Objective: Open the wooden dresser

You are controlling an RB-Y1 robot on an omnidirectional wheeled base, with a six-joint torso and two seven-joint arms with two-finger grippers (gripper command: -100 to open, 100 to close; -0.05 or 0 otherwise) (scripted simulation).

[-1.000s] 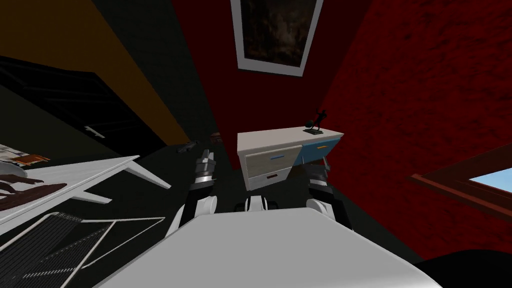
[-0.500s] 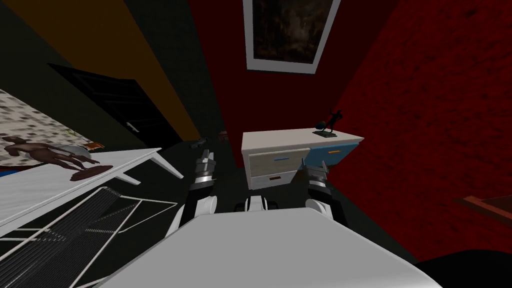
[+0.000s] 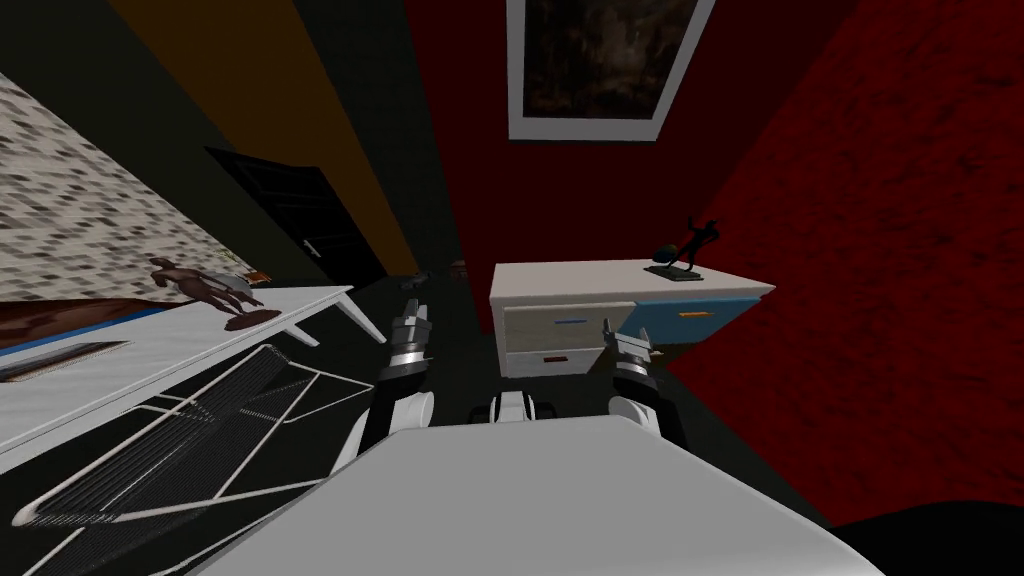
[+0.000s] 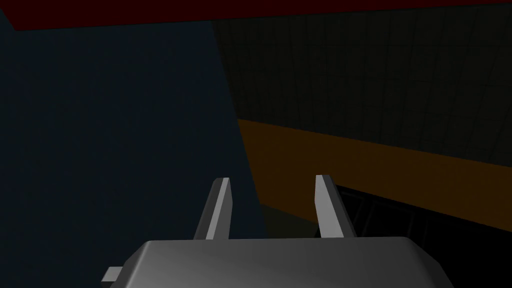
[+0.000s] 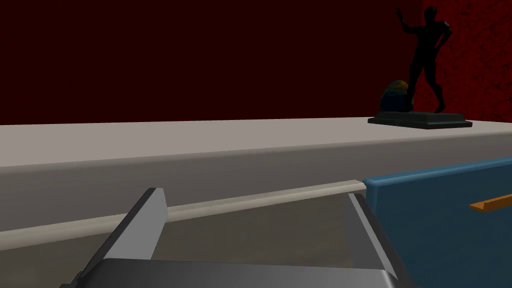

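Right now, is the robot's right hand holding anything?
No: the right gripper is open and empty, pointing at the front of the dresser.

There are no words, numbers or signs that can be read here. The framed picture (image 3: 600, 60) on the red wall is dark and smudgy, with no letters to make out. The flat sheet (image 3: 60, 357) lying on the white tabletop (image 3: 200, 335) is too small and slanted to tell if anything is written on it.
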